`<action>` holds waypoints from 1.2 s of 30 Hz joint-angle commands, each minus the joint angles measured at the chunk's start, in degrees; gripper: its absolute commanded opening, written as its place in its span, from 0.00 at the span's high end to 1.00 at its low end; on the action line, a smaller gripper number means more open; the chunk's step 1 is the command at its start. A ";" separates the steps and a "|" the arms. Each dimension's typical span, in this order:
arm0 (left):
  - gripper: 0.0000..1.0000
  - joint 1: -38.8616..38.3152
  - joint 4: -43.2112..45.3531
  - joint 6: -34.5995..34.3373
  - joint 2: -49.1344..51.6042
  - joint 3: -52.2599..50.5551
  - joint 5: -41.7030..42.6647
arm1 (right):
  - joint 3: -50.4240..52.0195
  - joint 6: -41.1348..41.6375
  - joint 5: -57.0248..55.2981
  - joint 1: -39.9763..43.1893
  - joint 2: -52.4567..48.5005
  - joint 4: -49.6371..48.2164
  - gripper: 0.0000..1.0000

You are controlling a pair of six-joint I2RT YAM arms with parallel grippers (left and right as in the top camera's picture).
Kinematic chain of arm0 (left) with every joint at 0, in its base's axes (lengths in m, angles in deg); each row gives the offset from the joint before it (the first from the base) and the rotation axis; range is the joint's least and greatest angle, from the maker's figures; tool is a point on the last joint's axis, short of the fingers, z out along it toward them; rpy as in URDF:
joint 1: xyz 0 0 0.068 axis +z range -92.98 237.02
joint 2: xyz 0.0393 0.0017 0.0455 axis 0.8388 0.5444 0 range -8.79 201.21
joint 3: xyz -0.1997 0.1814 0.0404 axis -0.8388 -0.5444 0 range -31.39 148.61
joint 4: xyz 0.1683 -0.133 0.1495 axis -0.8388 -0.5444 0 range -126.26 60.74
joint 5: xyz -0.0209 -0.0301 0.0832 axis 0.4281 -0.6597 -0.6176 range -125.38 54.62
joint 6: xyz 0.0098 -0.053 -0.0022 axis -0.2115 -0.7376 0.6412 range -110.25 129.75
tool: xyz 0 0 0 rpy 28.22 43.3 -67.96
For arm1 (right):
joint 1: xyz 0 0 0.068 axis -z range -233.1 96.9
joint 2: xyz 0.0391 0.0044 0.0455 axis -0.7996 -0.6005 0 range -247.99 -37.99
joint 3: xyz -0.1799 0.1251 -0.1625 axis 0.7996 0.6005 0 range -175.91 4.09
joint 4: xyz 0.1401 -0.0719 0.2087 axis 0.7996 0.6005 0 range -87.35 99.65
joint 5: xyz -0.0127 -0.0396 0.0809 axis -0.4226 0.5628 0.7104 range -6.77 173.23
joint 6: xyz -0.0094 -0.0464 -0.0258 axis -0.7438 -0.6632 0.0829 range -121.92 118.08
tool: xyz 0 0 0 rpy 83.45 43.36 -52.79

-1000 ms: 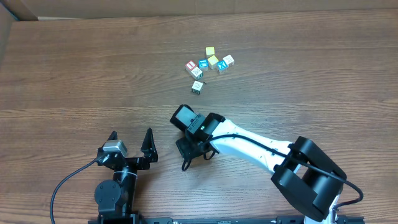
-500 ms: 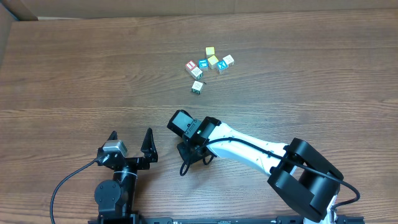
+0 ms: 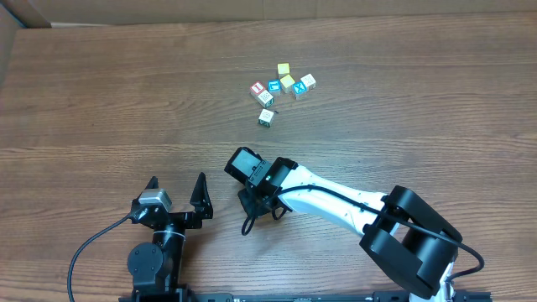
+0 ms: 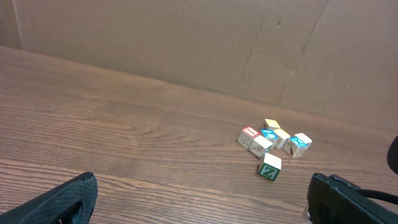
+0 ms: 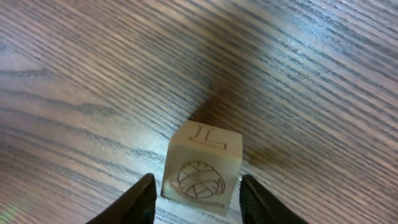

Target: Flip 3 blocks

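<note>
Block (image 5: pixel 202 163) on the table (image 5: pixel 311 74); squarely between the parted right jaws

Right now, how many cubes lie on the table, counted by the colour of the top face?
Pale cream cubes: 4, one of them between the fingers of the right hand
Yellow cubes: 2
Blue cubes: 2
Red-and-white cube: 1
Total: 9; they are tiny, so a miscount is possible.

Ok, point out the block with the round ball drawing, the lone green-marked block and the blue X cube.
ball-drawing block (image 5: pixel 199 177): right wrist view, front face, on the drawing.
green-marked block (image 4: pixel 269 170): left wrist view, green front face.
blue X cube (image 3: pixel 299 91): overhead view, top face.
</note>
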 commanded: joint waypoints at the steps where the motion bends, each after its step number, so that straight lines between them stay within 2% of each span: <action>1: 0.00 -0.37 -0.15 1.11 -0.52 -0.22 -0.17 | -0.04 1.92 -0.85 0.07 -1.77 0.04 0.56; 8: 0.00 -0.37 -0.15 1.11 -0.55 -0.22 -0.17 | -0.04 7.69 0.02 0.07 -1.79 0.61 0.57; 13: 0.00 -0.37 -0.15 1.11 -0.52 -0.22 -0.17 | -0.13 7.65 0.00 0.17 -1.79 0.50 0.78; 16: 0.00 -0.37 -0.15 1.11 -0.52 -0.22 -0.17 | -1.05 7.58 -0.04 0.24 -1.46 1.36 0.81; 20: 0.00 -0.37 -0.15 1.11 -0.55 -0.22 -0.20 | -6.08 7.17 0.46 0.85 0.44 8.96 0.81; 26: 0.00 -0.37 -0.15 1.11 -0.52 -0.22 -0.20 | -16.76 7.21 8.81 3.13 0.85 25.38 0.83; 30: 0.00 -0.37 -0.15 1.11 -0.55 -0.22 -0.17 | -17.03 7.21 12.66 5.29 -0.44 29.92 0.90; 36: 0.00 -0.37 -0.15 1.11 -0.52 -0.22 -0.17 | -17.03 6.75 13.84 5.18 -7.76 33.40 0.89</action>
